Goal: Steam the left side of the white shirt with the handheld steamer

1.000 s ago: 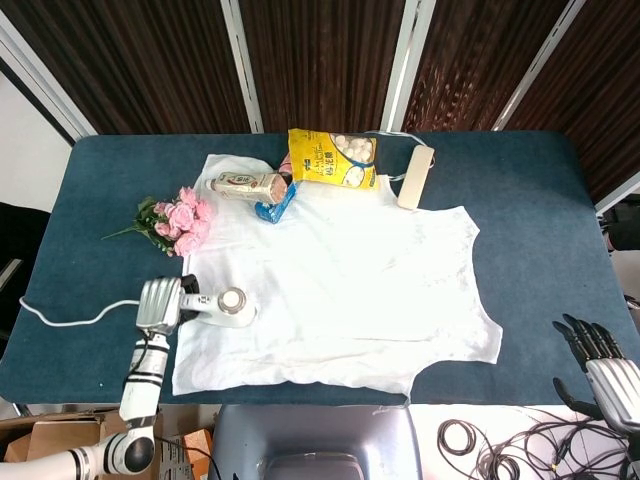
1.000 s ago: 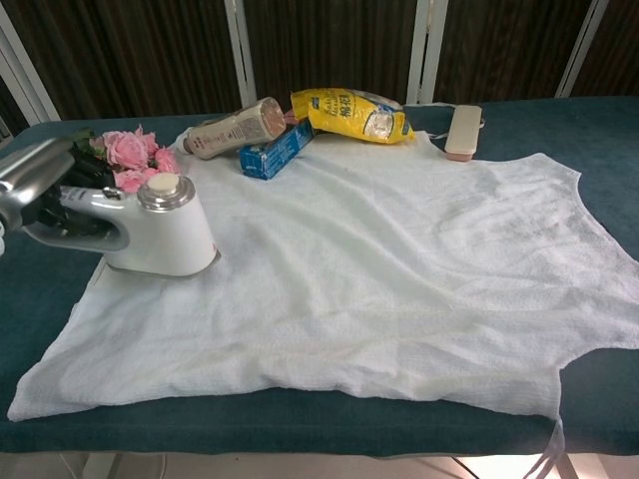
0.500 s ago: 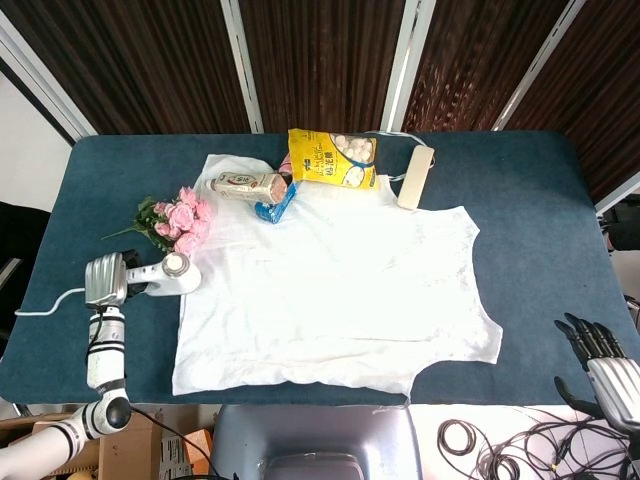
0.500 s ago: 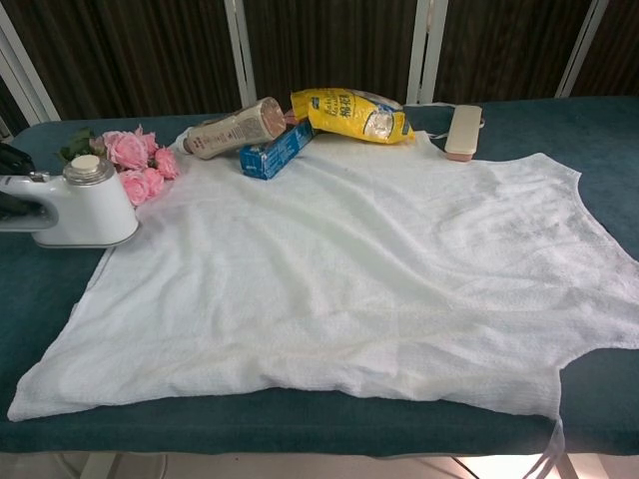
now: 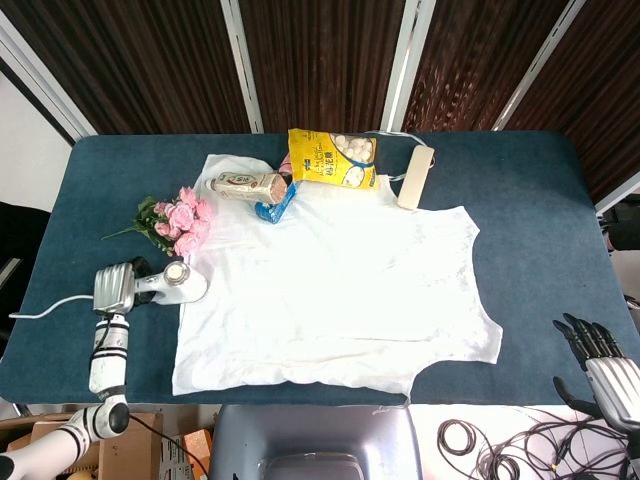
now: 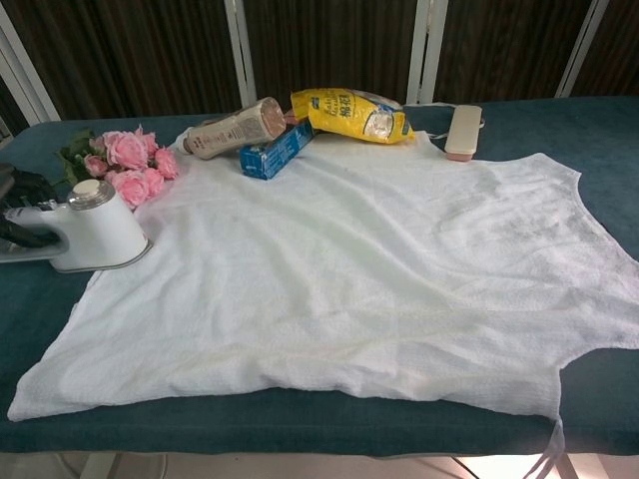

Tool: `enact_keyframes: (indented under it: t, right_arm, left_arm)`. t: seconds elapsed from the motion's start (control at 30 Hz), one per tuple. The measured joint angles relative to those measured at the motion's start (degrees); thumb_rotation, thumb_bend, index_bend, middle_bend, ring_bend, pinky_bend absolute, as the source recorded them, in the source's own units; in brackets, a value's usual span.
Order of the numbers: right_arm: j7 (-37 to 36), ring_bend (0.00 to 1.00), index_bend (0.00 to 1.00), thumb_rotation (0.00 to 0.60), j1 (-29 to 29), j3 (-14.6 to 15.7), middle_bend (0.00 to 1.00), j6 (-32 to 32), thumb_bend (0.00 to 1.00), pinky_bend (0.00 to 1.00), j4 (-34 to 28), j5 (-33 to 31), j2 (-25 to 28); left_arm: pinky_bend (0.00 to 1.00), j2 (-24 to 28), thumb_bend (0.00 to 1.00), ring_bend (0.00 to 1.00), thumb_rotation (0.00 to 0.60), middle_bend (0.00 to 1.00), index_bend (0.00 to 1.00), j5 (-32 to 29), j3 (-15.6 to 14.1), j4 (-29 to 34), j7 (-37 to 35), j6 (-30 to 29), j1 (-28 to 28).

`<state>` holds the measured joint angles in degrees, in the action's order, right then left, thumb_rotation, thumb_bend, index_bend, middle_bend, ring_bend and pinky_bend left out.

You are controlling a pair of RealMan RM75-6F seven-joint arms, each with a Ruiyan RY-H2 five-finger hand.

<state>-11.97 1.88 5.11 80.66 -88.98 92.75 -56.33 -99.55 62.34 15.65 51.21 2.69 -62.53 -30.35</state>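
Left hand (image 5: 116, 287): mine, at the table's left edge, opening around the handle of the handheld steamer; in the chest view only dark fingers (image 6: 22, 187) show at the frame's left border.
Handheld steamer (image 5: 178, 283): white body with a round silvery cap on top. Its long axis runs roughly left to right across the table, handle toward my left hand, head toward the shirt. In the chest view (image 6: 95, 228) it sits flat on its base, cap upward.
Steamer position: just at the left edge of the white shirt, head touching or overlapping the hem; I cannot tell which. It is just below the pink flowers.
Steamer cord (image 5: 50, 306): white, trailing from my left hand over the left side of the table.
White shirt (image 5: 340, 290): spread flat on the table, lightly wrinkled, lower hem near the front edge of the table.
Right hand (image 5: 604, 365): mine, off the table at the lower right of the head view, dark fingers spread apart, holding nothing.
Table (image 5: 540, 200): covered in dark blue-green cloth.
Pink flowers (image 5: 178, 220): small bouquet lying left of the shirt's upper corner.
Bottle (image 5: 248, 184): lying on its side on the shirt's top edge.
Blue box (image 5: 276, 204): just beside the bottle, on the shirt.
Yellow snack bag (image 5: 333, 157): at the shirt's top edge.
Beige case (image 5: 416, 176): oblong, right of the yellow snack bag.
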Motion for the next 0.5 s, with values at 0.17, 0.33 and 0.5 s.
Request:
enact_keyframes:
  t: [0.17, 0.33, 0.5]
  right_arm:
    - [0.29, 0.0, 0.0, 0.6, 0.14, 0.01, 0.01, -0.34, 0.36, 0.0, -0.07, -0.05, -0.07]
    - [0.34, 0.0, 0.0, 0.6, 0.12, 0.0, 0.01, -0.34, 0.36, 0.0, -0.12, -0.11, -0.06]
    - [0.1, 0.0, 0.0, 0.6, -0.05, 0.04, 0.01, -0.02, 0.36, 0.0, -0.06, -0.07, 0.02]
  left_arm:
    - [0.18, 1.38, 0.02, 0.06, 0.6, 0.15, 0.09, 2.76, -0.79, 1.81, -0.76, -2.09, 0.62]
    - [0.14, 3.72, 0.0, 0.0, 0.597, 0.09, 0.06, 4.66, -1.2, 5.21, -2.72, -3.56, 1.45]
    - [0.12, 8.38, 0.0, 0.0, 0.584, 0.06, 0.06, 6.46, -2.29, 11.09, -3.67, -4.62, 3.1]
